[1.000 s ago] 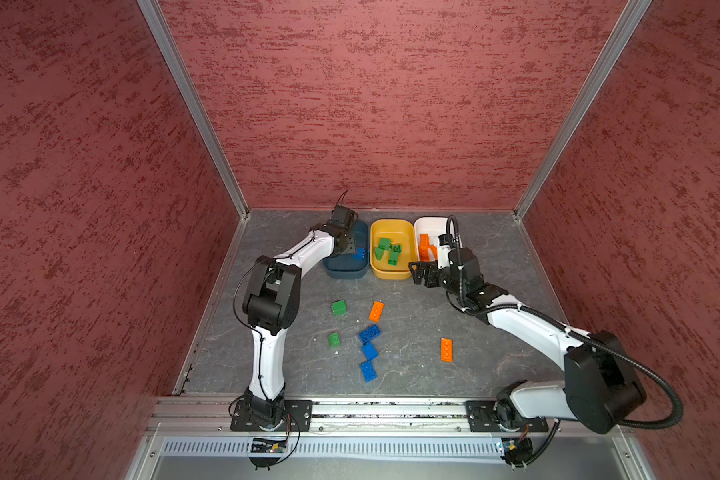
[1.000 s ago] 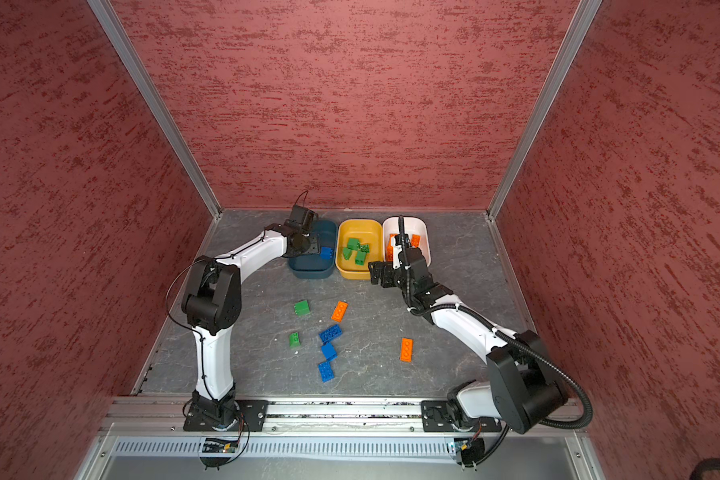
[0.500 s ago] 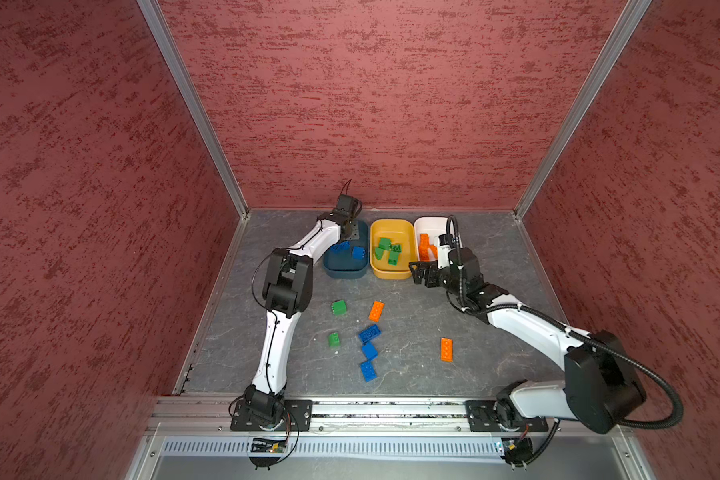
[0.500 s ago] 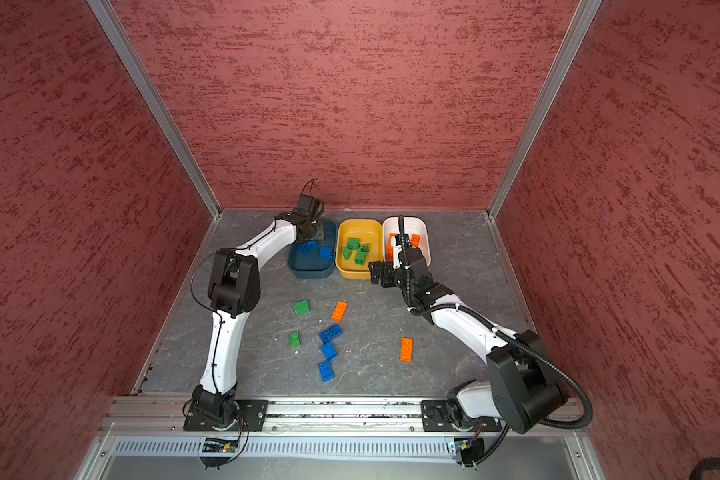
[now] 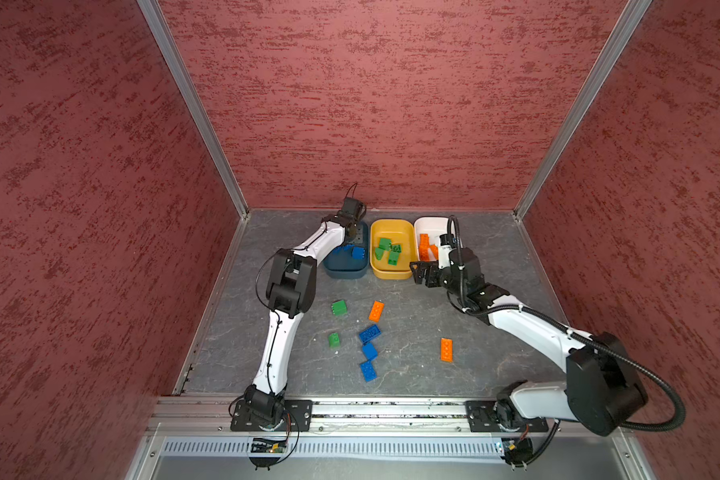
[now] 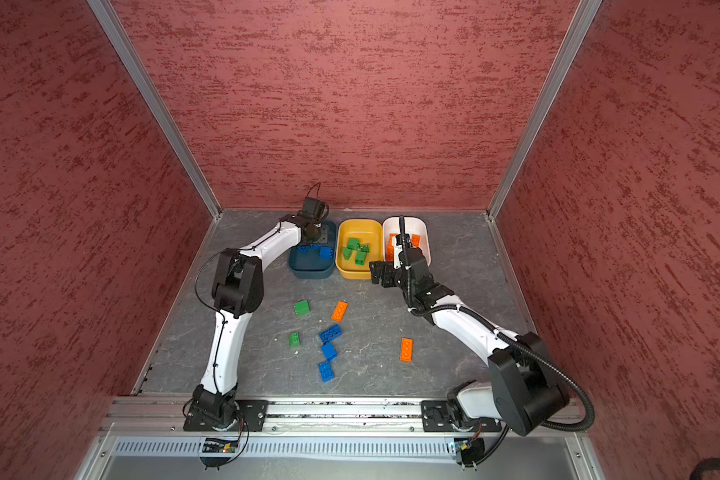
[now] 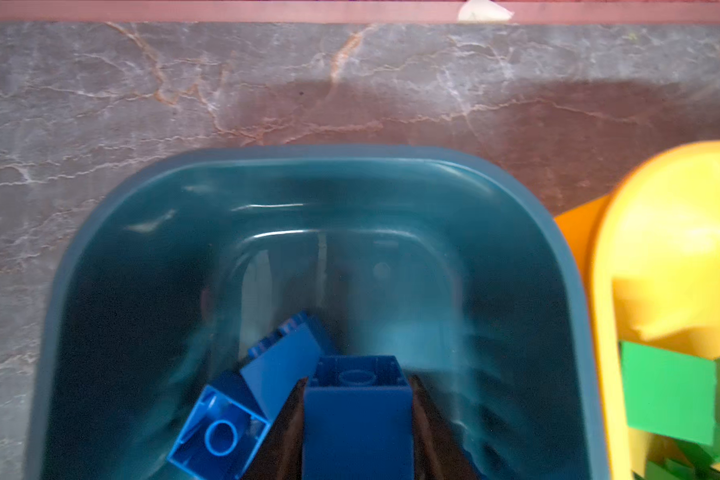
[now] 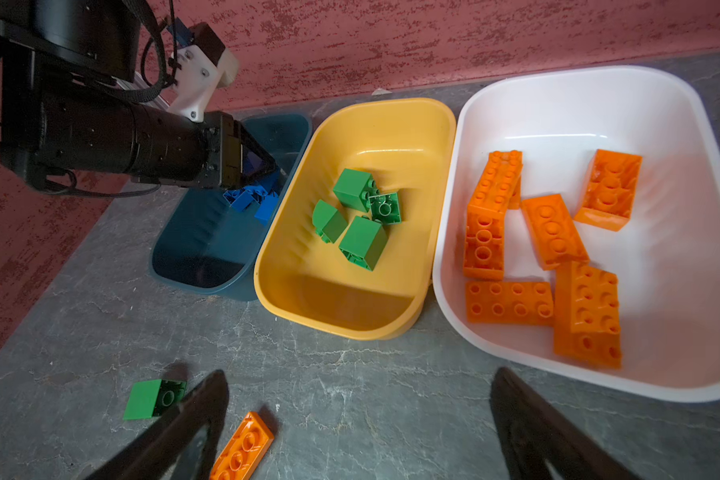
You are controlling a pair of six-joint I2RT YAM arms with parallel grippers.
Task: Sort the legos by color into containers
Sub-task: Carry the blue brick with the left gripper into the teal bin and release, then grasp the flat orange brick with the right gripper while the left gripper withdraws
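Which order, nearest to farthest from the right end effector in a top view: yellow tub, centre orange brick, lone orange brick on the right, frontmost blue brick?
From the right end effector:
1. yellow tub: right beside it, at the back.
2. centre orange brick: out in the middle.
3. lone orange brick: right side, farther forward.
4. frontmost blue brick: farthest forward.

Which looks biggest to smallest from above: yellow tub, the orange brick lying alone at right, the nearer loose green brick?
In a top view:
1. yellow tub
2. orange brick
3. green brick, clearly smallest
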